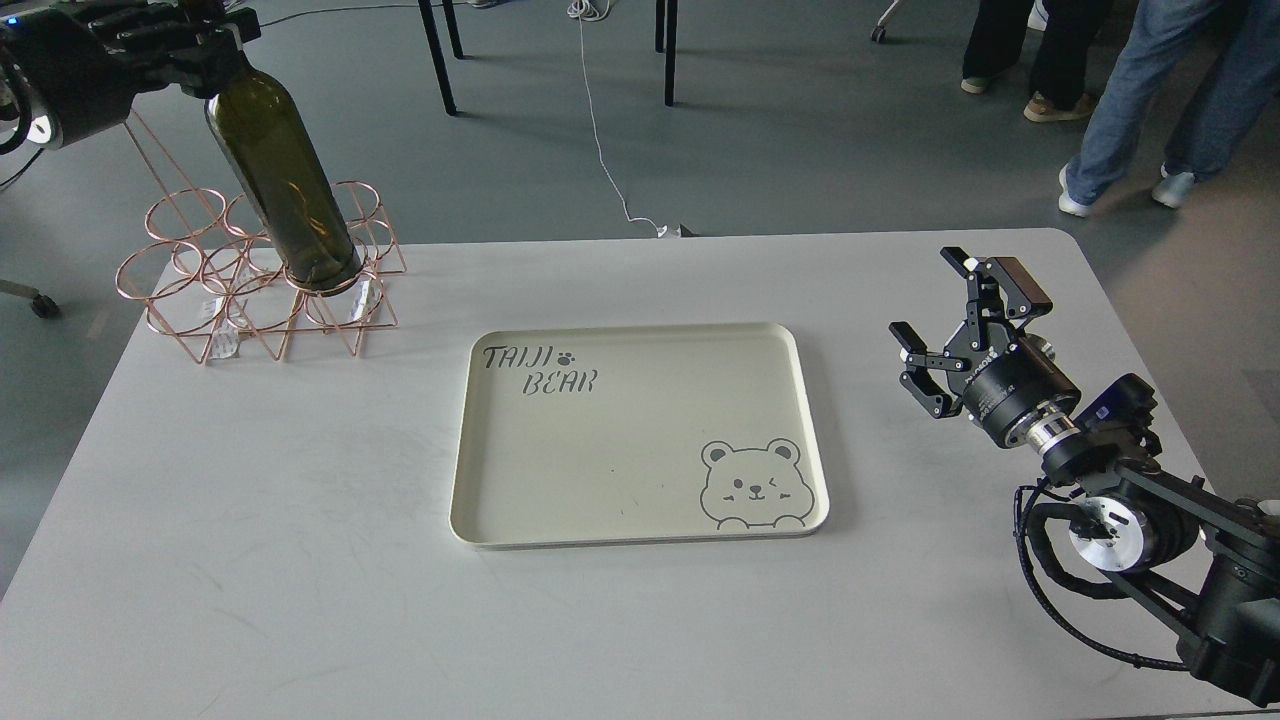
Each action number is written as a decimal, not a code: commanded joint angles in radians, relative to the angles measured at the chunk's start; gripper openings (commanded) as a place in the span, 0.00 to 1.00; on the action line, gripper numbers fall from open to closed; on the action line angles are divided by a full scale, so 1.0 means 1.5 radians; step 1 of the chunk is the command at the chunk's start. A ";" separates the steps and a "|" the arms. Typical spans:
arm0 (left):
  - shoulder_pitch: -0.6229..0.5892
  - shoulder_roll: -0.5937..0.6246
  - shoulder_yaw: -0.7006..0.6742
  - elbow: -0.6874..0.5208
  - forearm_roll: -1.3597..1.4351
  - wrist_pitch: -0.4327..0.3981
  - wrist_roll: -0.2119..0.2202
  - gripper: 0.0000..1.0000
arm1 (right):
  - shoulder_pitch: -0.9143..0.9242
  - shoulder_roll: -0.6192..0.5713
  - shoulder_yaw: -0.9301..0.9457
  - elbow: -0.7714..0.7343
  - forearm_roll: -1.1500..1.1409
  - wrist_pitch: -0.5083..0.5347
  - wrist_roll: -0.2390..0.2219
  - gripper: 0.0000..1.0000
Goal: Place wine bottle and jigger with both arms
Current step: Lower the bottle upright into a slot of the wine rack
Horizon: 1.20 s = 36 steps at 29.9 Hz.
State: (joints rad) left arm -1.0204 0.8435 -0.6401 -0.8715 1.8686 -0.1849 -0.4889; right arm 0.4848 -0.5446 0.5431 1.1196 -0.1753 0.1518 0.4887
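The dark olive-green wine bottle (285, 185) stands tilted, its base in a ring of the copper wire rack (200, 290) at the table's far left. My left gripper (205, 45) is at the top left corner, shut on the bottle's neck; the neck itself is hidden by the fingers. My right gripper (930, 300) is open and empty above the table's right side, right of the cream tray (640, 520). The jigger is not in view.
The cream tray printed "TAIJI BEAR" with a bear drawing lies mid-table, with nothing on it. The white table (300, 600) ends close behind the rack. People's legs (1150, 100), chair legs and a cable are on the floor beyond.
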 commanded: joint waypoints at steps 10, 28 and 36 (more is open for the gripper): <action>0.002 -0.022 0.026 0.021 -0.003 0.013 0.000 0.23 | -0.004 0.000 0.000 0.001 -0.001 0.000 0.000 0.99; 0.024 -0.038 0.037 0.032 -0.006 0.028 0.000 0.25 | -0.007 0.001 0.000 0.000 -0.001 0.000 0.000 0.99; 0.034 -0.048 0.037 0.049 -0.006 0.031 0.000 0.25 | -0.008 0.001 0.000 0.000 -0.001 0.000 0.000 0.99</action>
State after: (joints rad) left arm -0.9736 0.7751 -0.5843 -0.8033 1.8589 -0.1388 -0.4887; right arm 0.4725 -0.5431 0.5431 1.1198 -0.1765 0.1519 0.4887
